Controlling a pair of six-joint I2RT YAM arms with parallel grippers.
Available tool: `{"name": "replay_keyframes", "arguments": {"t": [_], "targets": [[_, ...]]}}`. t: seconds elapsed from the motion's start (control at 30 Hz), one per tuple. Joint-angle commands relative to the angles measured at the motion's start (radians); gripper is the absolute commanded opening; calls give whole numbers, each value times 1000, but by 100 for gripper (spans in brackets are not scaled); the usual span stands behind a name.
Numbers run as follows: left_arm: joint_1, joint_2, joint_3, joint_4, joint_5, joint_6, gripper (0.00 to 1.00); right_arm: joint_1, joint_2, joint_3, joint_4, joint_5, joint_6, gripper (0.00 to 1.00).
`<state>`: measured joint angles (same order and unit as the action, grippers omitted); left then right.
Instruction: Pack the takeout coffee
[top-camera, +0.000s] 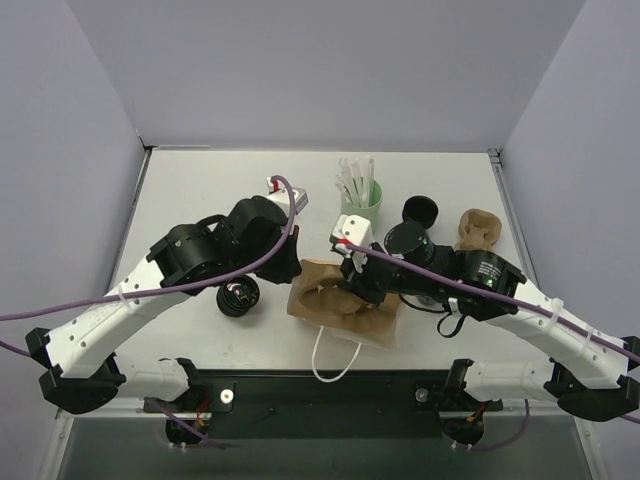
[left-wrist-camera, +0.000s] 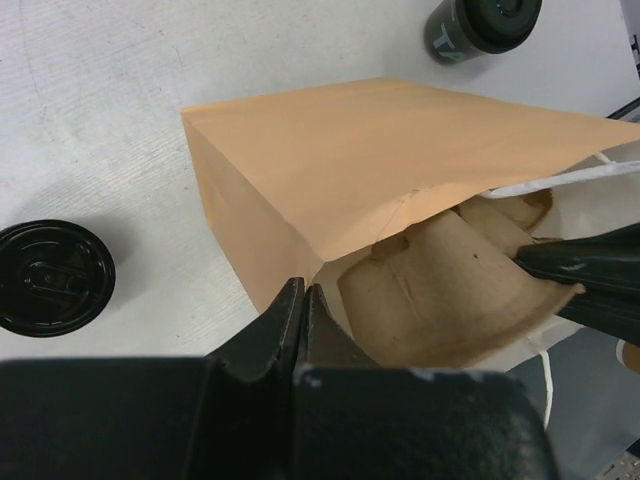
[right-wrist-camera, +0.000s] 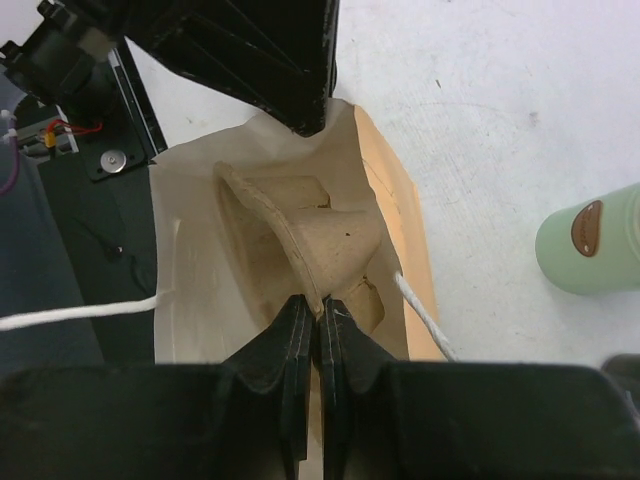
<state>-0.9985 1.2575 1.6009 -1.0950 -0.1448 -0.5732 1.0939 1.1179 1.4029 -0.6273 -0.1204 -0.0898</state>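
The takeout coffee (top-camera: 408, 240), a black cup with a black lid, stands on the table right of the bag; it also shows in the left wrist view (left-wrist-camera: 485, 25). A brown paper bag (top-camera: 350, 325) stands open at the front middle. My left gripper (top-camera: 297, 262) is shut on the bag's rim (left-wrist-camera: 303, 292). My right gripper (top-camera: 347, 272) is shut on the edge of a brown pulp cup carrier (right-wrist-camera: 320, 235) and holds it inside the bag (right-wrist-camera: 185, 270). The carrier (left-wrist-camera: 450, 290) fills the bag's mouth (left-wrist-camera: 380, 150).
A mint-green cup with white straws (top-camera: 361, 205) stands behind the bag, also in the right wrist view (right-wrist-camera: 590, 240). A stack of black lids (top-camera: 238, 295) lies left of the bag. Another black round thing (top-camera: 420, 210) and a second pulp carrier (top-camera: 478, 228) sit at the right.
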Motion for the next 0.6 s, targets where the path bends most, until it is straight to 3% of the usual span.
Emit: {"name": "replay_keyframes", "arguments": {"t": [0.0, 0.33, 0.57], "targets": [[21, 25, 25, -3, 25, 62, 0, -2, -49, 36, -6, -41, -5, 0], [37, 5, 5, 93, 57, 125, 0, -22, -50, 62, 43, 114, 59, 0], [38, 33, 53, 26, 62, 67, 0, -121, -90, -57, 207, 42, 154, 0]]}}
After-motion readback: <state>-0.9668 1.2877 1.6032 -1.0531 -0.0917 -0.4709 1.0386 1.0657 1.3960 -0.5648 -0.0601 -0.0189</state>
